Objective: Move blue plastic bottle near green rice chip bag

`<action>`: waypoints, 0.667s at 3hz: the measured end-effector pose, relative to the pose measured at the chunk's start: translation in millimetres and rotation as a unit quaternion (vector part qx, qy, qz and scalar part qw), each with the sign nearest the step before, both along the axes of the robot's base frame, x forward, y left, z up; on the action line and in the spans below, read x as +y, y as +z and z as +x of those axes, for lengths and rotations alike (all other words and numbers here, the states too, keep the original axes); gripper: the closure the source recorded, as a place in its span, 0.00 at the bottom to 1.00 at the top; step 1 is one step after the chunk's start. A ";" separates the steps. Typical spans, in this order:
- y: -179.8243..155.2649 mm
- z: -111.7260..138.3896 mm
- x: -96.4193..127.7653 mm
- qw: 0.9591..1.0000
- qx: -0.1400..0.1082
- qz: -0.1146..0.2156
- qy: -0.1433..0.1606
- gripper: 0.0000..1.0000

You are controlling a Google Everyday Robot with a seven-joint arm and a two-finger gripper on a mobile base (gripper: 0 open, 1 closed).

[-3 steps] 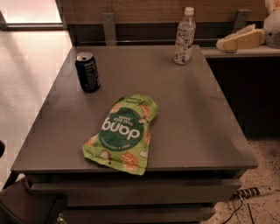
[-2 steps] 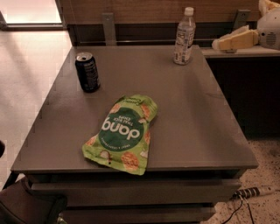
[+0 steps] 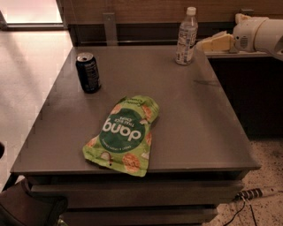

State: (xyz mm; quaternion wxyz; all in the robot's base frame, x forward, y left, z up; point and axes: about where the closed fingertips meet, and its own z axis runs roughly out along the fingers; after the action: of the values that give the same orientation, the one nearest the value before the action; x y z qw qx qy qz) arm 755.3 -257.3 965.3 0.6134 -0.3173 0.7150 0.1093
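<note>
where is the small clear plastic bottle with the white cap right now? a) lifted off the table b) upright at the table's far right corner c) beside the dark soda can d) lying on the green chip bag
b: the clear plastic bottle stands upright at the grey table's far right corner, with the gripper just to its right.

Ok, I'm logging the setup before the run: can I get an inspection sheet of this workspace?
Surface: grey table, flat top.
Job's things: blue plastic bottle upright at far edge; green rice chip bag flat near front, apart from it.
Clutter: dark soda can upright, far left.
Grippers: tool right of the bottle, past the table edge, not touching it.
Cables: one cable at front right, below the table.
Surroundings: wooden panel behind, pale floor left.
</note>
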 end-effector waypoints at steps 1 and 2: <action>-17.5 30.5 20.4 0.999 -0.012 0.040 0.024 0.00; -30.9 52.8 37.2 0.997 -0.021 0.064 0.045 0.00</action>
State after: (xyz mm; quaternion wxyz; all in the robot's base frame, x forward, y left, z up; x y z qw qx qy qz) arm 808.1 -220.1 934.4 0.6418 -0.3112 0.6785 0.1758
